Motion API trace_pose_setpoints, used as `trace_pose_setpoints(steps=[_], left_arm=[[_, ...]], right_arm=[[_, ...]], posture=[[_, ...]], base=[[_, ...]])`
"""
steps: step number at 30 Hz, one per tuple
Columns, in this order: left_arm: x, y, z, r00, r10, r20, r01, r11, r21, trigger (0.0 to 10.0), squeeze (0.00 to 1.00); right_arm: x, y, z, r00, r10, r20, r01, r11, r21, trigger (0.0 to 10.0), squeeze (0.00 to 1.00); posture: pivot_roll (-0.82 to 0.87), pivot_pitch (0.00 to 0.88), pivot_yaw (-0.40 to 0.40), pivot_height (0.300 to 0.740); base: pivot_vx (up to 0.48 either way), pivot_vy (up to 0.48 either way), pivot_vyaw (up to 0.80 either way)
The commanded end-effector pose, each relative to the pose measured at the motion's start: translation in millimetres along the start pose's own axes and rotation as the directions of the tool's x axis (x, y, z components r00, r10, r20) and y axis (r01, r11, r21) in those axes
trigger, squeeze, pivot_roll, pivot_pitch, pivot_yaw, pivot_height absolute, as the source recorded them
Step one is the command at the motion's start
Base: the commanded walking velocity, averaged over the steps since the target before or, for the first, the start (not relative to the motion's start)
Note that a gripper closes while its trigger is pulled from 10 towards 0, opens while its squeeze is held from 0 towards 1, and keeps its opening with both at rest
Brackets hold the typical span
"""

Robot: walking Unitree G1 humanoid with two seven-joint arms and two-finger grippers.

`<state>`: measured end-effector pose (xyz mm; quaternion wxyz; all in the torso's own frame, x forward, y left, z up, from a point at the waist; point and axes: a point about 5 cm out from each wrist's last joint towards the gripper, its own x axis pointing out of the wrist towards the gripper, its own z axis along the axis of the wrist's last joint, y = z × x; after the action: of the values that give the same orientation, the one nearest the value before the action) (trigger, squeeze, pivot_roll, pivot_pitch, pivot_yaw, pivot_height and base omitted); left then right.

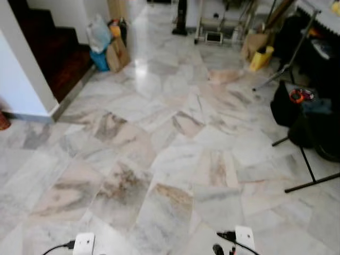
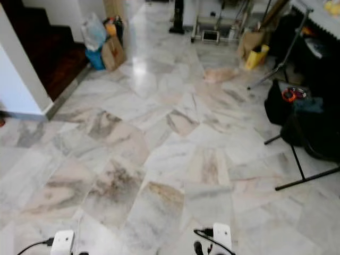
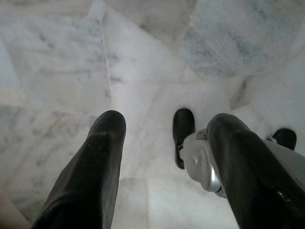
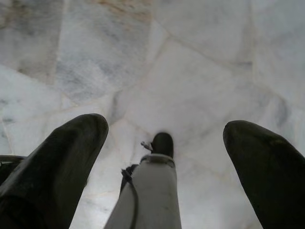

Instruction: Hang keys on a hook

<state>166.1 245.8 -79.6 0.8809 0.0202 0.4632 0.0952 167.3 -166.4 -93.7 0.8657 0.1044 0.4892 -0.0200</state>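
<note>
Marble floor (image 1: 175, 159), veined grey and tan, stretches ahead in the head views, slightly blurred. At far left a white wall corner (image 1: 21, 79) stands beside a dark stair (image 1: 58, 48). Bags (image 1: 109, 40), one pale plastic, one brown paper with something blue, sit together against the stair's far end. Farther back, a yellow container (image 1: 261, 57) leans near a cardboard box (image 1: 254, 42). On the right, black stands (image 1: 308, 159) spread their legs on the floor beside dark bags, one topped by an orange item (image 1: 296, 95).

Both arms hang low over the floor. The left gripper (image 3: 167, 143) points down at pale marble, its two black fingers (image 3: 95, 162) spread apart and holding nothing; the robot's black feet and a silver leg show past them. The right gripper (image 4: 164, 143) likewise has its fingers (image 4: 62, 162) released, wide apart over the floor.

Keys and hook cannot be made out anywhere.
</note>
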Motion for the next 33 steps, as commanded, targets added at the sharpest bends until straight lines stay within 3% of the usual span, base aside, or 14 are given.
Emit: trace_pose_setpoints(steps=[1, 9, 12, 22, 26, 33], left_arm=[[-0.2, -3.5, -5.8, 0.999, 0.005, -0.035, -0.005, 1.000, 0.004, 10.0, 0.00], [3.6, -23.0, 8.1, 1.000, -0.007, -0.017, 0.007, 1.000, 0.007, 10.0, 0.00], [3.6, -23.7, 8.3, 1.000, -0.009, -0.017, 0.009, 1.000, 0.003, 10.0, 0.00], [3.6, -11.3, 10.3, 1.000, 0.020, -0.024, -0.018, 0.999, 0.043, 10.0, 0.00], [3.5, -5.5, 12.3, 1.000, 0.014, -0.019, -0.013, 0.997, 0.071, 10.0, 0.00], [2.9, -2.8, 10.6, 1.000, 0.017, -0.017, -0.016, 0.997, 0.071, 10.0, 0.00]], right_arm=[[-0.5, -0.3, -4.7, 1.000, -0.007, -0.019, 0.007, 1.000, 0.002, 10.0, 0.00], [-0.8, -3.4, -4.3, 1.000, -0.012, -0.028, 0.011, 0.999, -0.033, 10.0, 0.00], [-0.8, -3.4, -4.2, 1.000, -0.012, -0.028, 0.010, 0.999, -0.044, 10.0, 0.00], [1.7, 11.1, -1.2, 1.000, 0.019, -0.015, -0.020, 0.999, -0.033, 10.0, 0.00], [2.1, 11.8, 1.3, 1.000, 0.003, 0.001, -0.003, 1.000, 0.010, 10.0, 0.00], [1.8, 12.2, -1.4, 1.000, 0.000, -0.001, 0.000, 1.000, -0.004, 10.0, 0.00]], posture=[[0.15, 0.018, -0.026, 0.740], [0.15, 0.000, -0.045, 0.740], [0.16, 0.000, -0.049, 0.740], [0.18, 0.015, -0.032, 0.740], [0.20, 0.024, -0.006, 0.740], [0.17, 0.003, -0.030, 0.740]], base=[[0.000, 0.000, -0.79], [0.000, 0.000, -0.79], [0.000, 0.000, -0.79], [0.000, 0.000, -0.79], [0.000, 0.000, -0.79], [0.000, 0.000, -0.79]])
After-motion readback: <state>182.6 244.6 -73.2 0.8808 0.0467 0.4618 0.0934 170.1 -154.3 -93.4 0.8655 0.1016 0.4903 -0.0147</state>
